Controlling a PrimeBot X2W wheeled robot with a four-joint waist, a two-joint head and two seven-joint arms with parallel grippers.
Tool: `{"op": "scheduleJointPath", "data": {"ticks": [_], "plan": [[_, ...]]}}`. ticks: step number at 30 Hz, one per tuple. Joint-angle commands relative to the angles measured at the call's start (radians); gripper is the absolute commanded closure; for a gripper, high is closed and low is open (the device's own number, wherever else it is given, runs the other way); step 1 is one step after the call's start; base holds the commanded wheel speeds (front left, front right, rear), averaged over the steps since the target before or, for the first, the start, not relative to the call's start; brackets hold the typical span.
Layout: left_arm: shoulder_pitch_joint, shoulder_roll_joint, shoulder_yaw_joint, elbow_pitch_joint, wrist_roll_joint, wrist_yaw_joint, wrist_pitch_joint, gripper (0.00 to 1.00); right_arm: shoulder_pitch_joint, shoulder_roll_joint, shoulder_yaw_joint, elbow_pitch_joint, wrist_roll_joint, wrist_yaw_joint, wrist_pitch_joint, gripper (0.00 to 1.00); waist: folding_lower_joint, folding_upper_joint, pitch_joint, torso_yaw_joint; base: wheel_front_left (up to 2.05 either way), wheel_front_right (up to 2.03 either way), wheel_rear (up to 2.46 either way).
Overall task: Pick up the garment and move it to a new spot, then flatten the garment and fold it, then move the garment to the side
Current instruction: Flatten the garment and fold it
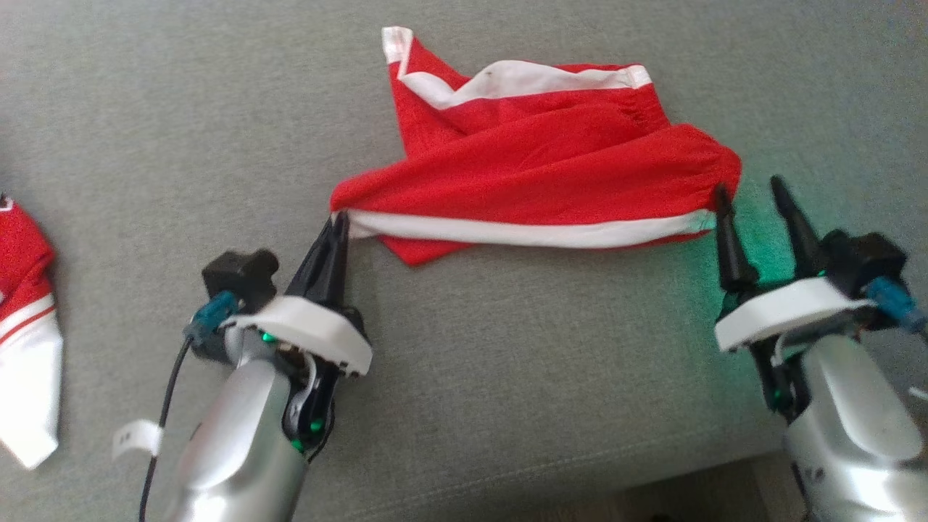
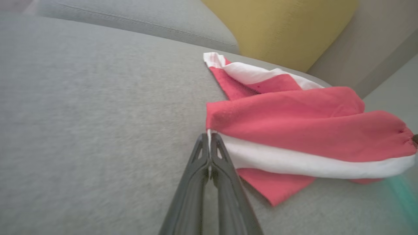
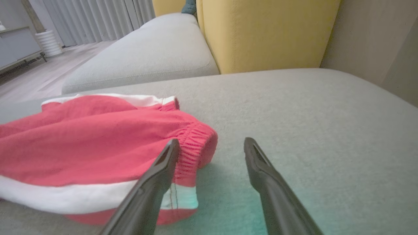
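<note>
A red garment with white trim [image 1: 536, 174] lies bunched and twisted on the grey cushion, a white band along its near edge. My left gripper [image 1: 339, 223] is shut on the garment's near left corner; in the left wrist view its fingers [image 2: 209, 147] pinch the white edge of the garment [image 2: 294, 130]. My right gripper [image 1: 750, 190] stands open at the garment's right end. In the right wrist view the left finger [image 3: 163, 166] overlaps the elastic waistband of the garment [image 3: 98, 143], and the other finger stands over bare cushion.
Another red and white garment [image 1: 22, 326] lies at the far left of the grey sofa cushion [image 1: 507, 377]. A yellow back cushion [image 3: 261, 32] stands behind the seat. The cushion's front edge [image 1: 652, 471] runs close by the right arm.
</note>
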Motion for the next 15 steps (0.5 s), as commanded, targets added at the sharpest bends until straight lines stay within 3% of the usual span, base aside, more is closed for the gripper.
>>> {"op": "scheduleJointPath", "data": {"ticks": [1,15], "plan": [[0.006,0.011,0.048,-0.035,0.012,0.009,-0.005,1.00,0.024,-0.022,0.044,-0.025,0.013,0.007,-0.011,0.00,0.0000,0.0000,-0.013,0.020,0.00,0.00,0.00],[0.046,0.011,0.132,-0.050,0.036,0.024,-0.005,1.00,0.049,-0.107,0.278,-0.049,0.116,0.007,-0.011,0.00,0.0000,0.0000,-0.017,0.049,0.00,0.00,0.00]]}}
